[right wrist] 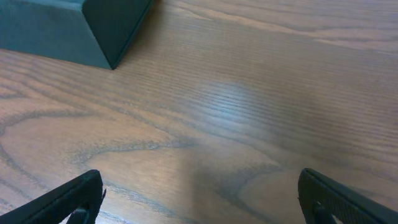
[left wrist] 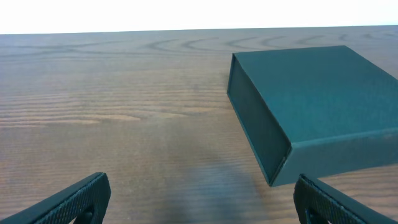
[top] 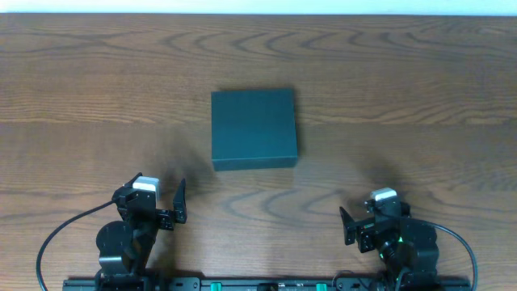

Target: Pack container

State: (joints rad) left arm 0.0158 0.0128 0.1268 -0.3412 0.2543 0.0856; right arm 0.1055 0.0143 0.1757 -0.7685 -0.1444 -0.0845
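The container point(top: 254, 128) is a dark green square box, lid shut, in the middle of the wooden table. It shows at the upper right of the left wrist view point(left wrist: 311, 106) and at the top left corner of the right wrist view point(right wrist: 74, 28). My left gripper point(top: 166, 204) is open and empty near the front left, well short of the box; its jaws point(left wrist: 202, 202) frame bare wood. My right gripper point(top: 362, 220) is open and empty near the front right, with bare wood between its jaws point(right wrist: 202, 199).
The wooden table point(top: 97, 97) spreads wide on all sides of the box. Black cables point(top: 56, 238) loop from the arm bases at the front edge. No other objects show.
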